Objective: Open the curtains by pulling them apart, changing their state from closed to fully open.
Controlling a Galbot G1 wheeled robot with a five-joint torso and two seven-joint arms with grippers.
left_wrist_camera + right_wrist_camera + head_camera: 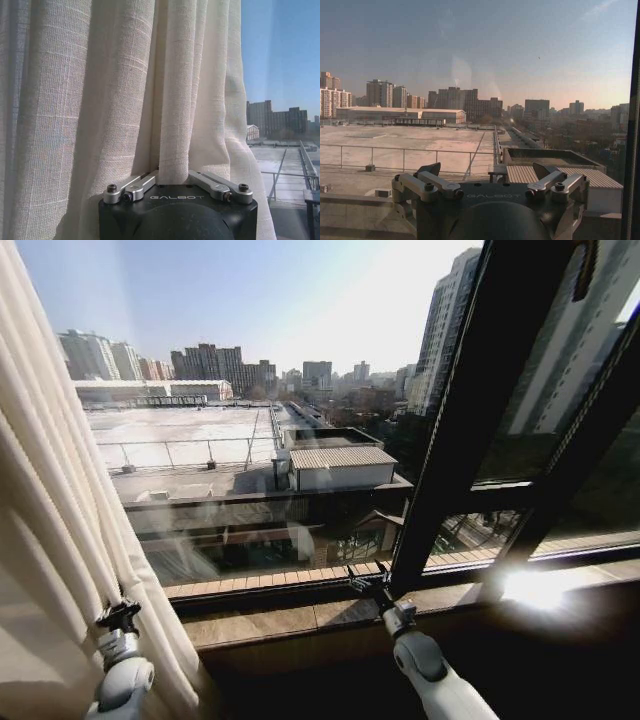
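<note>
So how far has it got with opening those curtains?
Mostly done, it seems: the window glass is uncovered and the city shows through. In hand: the left tool is pinched on a fold of the white curtain, bunched at the left edge. The right tool hangs open by the window frame, holding nothing. Whether any curtain is left on the right side cannot be told.

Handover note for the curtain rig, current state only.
Left end effector: low at the robot's left, shut on a pleat of the curtain; in the left wrist view the fabric runs down between its fingers.
Right end effector: open, holding nothing, near the window sill beside the dark window frame.
Curtain: bunched at the far left of the head view; the glass ahead is uncovered, city in view.
Done: left panel pulled aside.
Left: release the pleat; I cannot tell from here whether a right-hand panel remains to be drawn.
</note>
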